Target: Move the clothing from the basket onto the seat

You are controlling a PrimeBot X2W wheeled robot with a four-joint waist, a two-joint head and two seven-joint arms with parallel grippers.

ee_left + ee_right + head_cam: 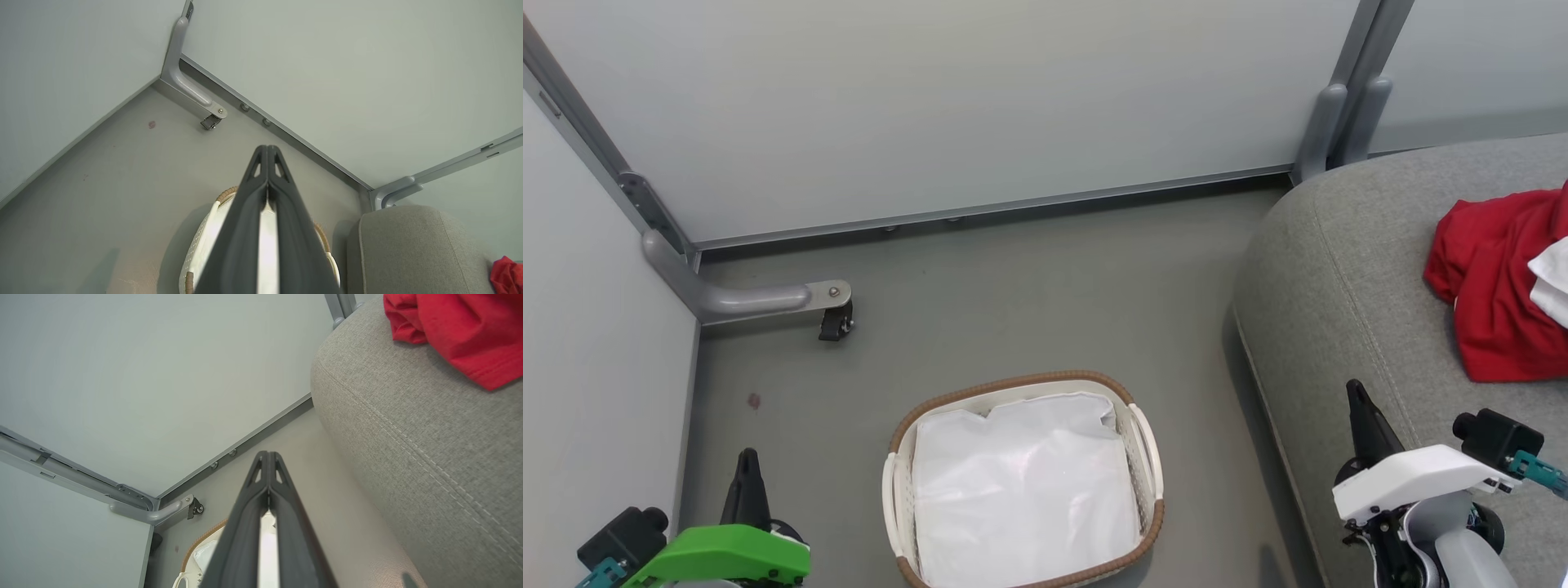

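Open grey floor (1029, 278) all round the basket (1013, 382). Pale wall panels (931, 106) closing the far side and the left, with a bracket foot and small caster (836, 320) jutting from the left corner. Right of the basket, the rounded end of the seat (1331, 278), a strip of floor between.

In the basket, a white liner cloth (1021, 490). On the seat, well apart from the basket, the clothing (1499, 286): a crumpled red heap with a white patch, its long axis, as far as seen, running up and down the head view, cut by the right edge.

Left gripper (746, 454) low, left of the basket; right gripper (1355, 387) by the seat's near edge. Both pinched together, tips touching, holding nothing.

From the right wrist, the clothing's hem (457, 335) lying above the seat's stitched seam. From the left wrist, a small red corner (506, 275) past the seat's end.
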